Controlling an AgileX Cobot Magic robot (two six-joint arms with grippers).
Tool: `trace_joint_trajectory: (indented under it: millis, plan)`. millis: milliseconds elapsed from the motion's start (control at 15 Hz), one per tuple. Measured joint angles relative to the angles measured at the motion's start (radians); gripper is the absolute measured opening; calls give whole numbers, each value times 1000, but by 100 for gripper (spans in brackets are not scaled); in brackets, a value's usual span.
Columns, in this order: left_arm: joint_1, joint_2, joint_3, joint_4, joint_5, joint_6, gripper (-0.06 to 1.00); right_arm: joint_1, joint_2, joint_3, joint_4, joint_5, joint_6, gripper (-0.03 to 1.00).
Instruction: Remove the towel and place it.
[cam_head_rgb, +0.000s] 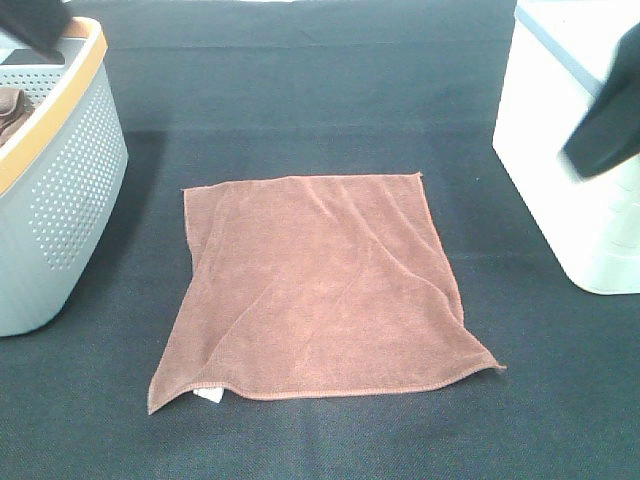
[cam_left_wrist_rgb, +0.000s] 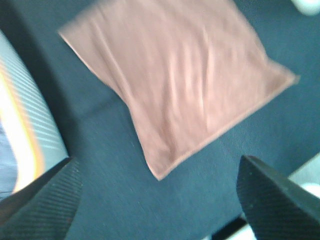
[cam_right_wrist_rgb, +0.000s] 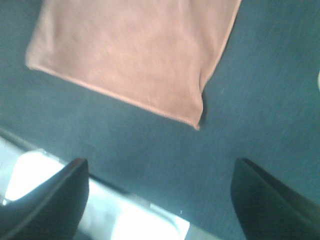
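Observation:
The towel (cam_head_rgb: 320, 285), a reddish-brown square cloth with a small white tag at its near left corner, lies spread flat on the dark table. It also shows in the left wrist view (cam_left_wrist_rgb: 180, 75) and the right wrist view (cam_right_wrist_rgb: 135, 50). My left gripper (cam_left_wrist_rgb: 160, 200) is open and empty, held high near the basket, apart from the towel. My right gripper (cam_right_wrist_rgb: 160, 195) is open and empty, high above the white box edge. In the exterior high view only dark parts of the arms show, the left arm (cam_head_rgb: 35, 25) and the right arm (cam_head_rgb: 605, 130).
A grey perforated basket with an orange rim (cam_head_rgb: 60, 170) stands at the left, with something brown inside it. A white box (cam_head_rgb: 575, 150) stands at the right. Dark table cloth (cam_head_rgb: 300, 100) surrounds the towel.

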Motion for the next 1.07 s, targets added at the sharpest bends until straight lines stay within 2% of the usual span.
trace_joint_trajectory:
  millis: [133,200,267,400,667,800,867,933,1067]
  plan:
    - [0,-162,24,21,0,-6,80,0,-133,4,0,2,0,74]
    - [0,-262,83,21,0,-6,80,0,-231,38,-4,1,0,74]
    - [0,-262,83,21,0,-6,80,0,-231,38,-4,1,0,74]
    - [0,-396,229,22,0,-6,80,0,-358,130,-34,2,0,74]
    - [0,-678,600,18,1,-18,80,0,-620,412,-92,2,-8,74]
    - [0,-789,775,18,-7,-20,80,0,-726,548,-92,-51,-11,74]
    - [0,-789,775,18,-7,-20,80,0,-726,548,-92,-51,-11,74]
    - [0,-826,834,17,-26,-10,80,0,-766,596,-92,-81,-11,74]
    - [0,-879,900,5,-116,24,80,0,-829,634,-92,-129,-11,74]
